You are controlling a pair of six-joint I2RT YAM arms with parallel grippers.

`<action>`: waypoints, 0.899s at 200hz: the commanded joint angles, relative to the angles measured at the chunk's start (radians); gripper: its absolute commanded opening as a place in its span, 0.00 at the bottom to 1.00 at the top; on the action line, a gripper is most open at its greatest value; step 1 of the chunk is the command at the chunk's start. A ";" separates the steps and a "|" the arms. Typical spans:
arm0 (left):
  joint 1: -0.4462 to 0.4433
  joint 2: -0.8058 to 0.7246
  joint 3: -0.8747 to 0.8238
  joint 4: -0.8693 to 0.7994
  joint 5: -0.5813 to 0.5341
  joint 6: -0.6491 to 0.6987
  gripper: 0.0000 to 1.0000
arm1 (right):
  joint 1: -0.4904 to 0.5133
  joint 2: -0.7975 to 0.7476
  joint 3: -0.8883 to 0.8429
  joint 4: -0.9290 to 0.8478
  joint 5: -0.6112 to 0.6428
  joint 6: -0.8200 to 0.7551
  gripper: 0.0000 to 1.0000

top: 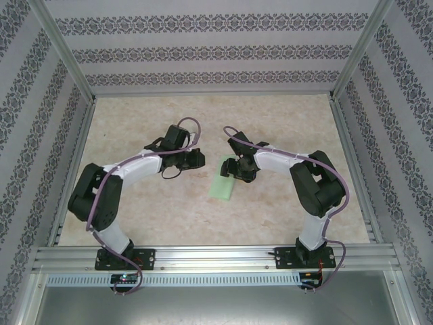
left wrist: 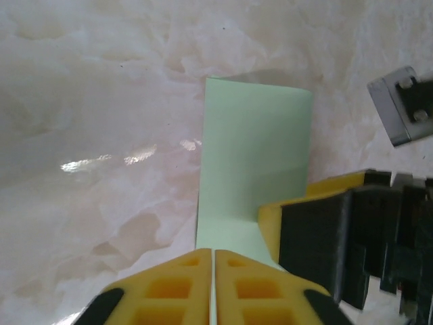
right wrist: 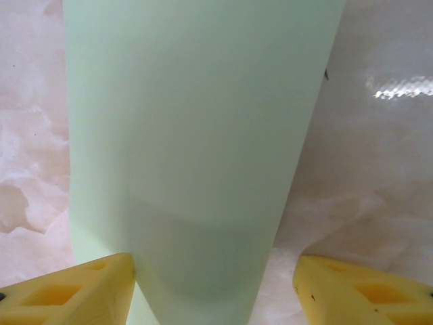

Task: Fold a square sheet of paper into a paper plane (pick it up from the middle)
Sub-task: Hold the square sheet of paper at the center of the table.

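- The square sheet of paper (top: 222, 181) lies near the middle of the tabletop (top: 203, 115), a little closer to the near edge than to the far one; from above it looks like a narrow pale green strip, longer than wide, slanting toward the near-left corner.
- It sits between the 2 arms; the left gripper (top: 196, 160) is just beside its far end on the left, and the right gripper (top: 238, 169) is over that same end on the right.
- In the left wrist view the left gripper (left wrist: 214, 291) is clenched, its 2 yellow fingers (left wrist: 169, 294) pressed flat together; a hairline of pale green shows in the seam, and I cannot tell whether paper is pinched there or only lies beneath.
- In that view the sheet (left wrist: 250, 156) stretches away from the fingers, plain and unmarked, with a faint line across it near the close end; 1 yellow finger (left wrist: 269, 230) of the right gripper covers its near-right corner.
- In the right wrist view the right gripper (right wrist: 216, 298) is released, its jaws standing wide; the paper (right wrist: 203, 135) runs up between them, bowed into a soft curve.
- The finger (right wrist: 74, 291) at that picture's left touches the paper's edge; the other stands apart from it over bare tabletop.
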 commanded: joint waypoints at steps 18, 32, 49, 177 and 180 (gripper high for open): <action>-0.046 0.089 0.083 0.028 0.074 -0.003 0.01 | 0.002 0.083 -0.025 -0.020 0.042 0.012 0.66; -0.057 0.113 0.100 0.026 0.073 -0.004 0.00 | 0.006 0.088 -0.018 -0.027 0.045 0.007 0.66; -0.063 0.143 0.114 0.024 0.072 -0.011 0.00 | 0.008 0.091 -0.016 -0.028 0.051 0.011 0.66; -0.087 0.269 0.125 0.100 0.124 -0.056 0.00 | 0.014 0.097 -0.023 -0.021 0.051 0.016 0.67; -0.086 0.271 0.127 0.098 0.124 -0.054 0.00 | 0.014 0.098 -0.023 -0.021 0.050 0.016 0.67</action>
